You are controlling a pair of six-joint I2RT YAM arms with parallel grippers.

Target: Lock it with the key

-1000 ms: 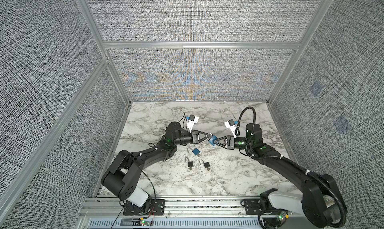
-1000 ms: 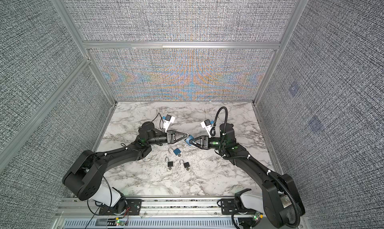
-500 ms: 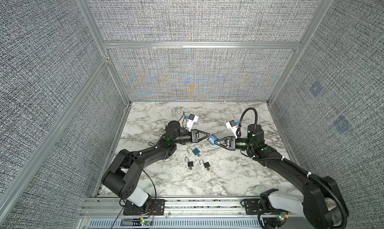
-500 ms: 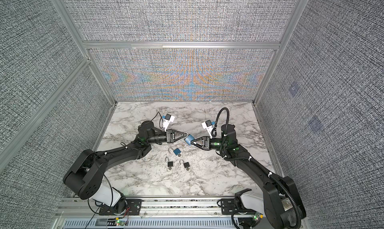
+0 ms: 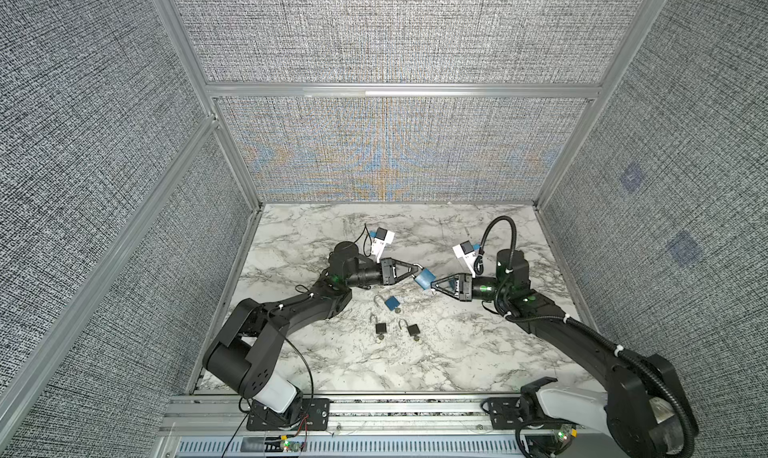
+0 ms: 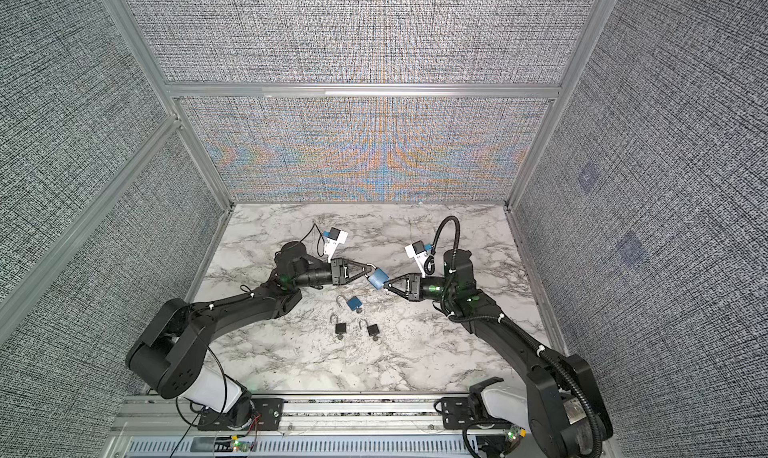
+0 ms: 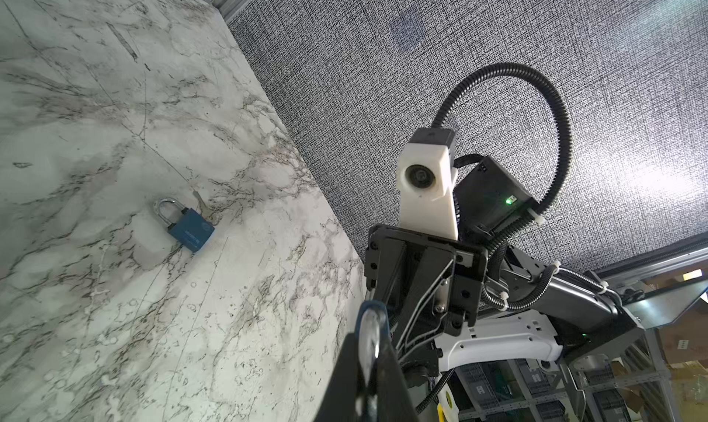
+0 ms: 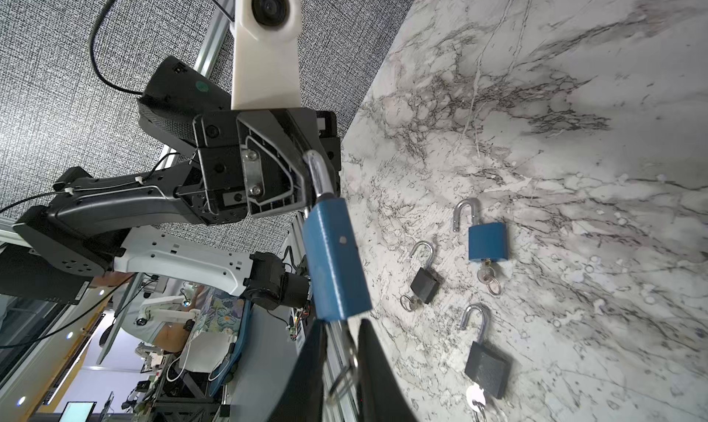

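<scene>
Both ends of the blue metal padlock point(image 5: 424, 278), mid-frame, are pinched: left claw point(image 5: 417, 268) anchors its shackle point(image 8: 320, 175), right claw point(image 5: 432, 284) nips the silver key point(image 8: 348, 347) for turning.

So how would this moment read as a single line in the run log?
left fingers: shut on shackle of blue padlock, aloft | right fingers: shut on key | three other padlocks: open, on table

1. The right pincer point(image 8: 343, 324) keeps its jaws close together, as they were a second ago.
2. Its fingers point(image 8: 373, 359) are shut on the key point(image 8: 349, 343) that sticks out under the blue padlock point(image 8: 333, 259), where they already stood before.
</scene>
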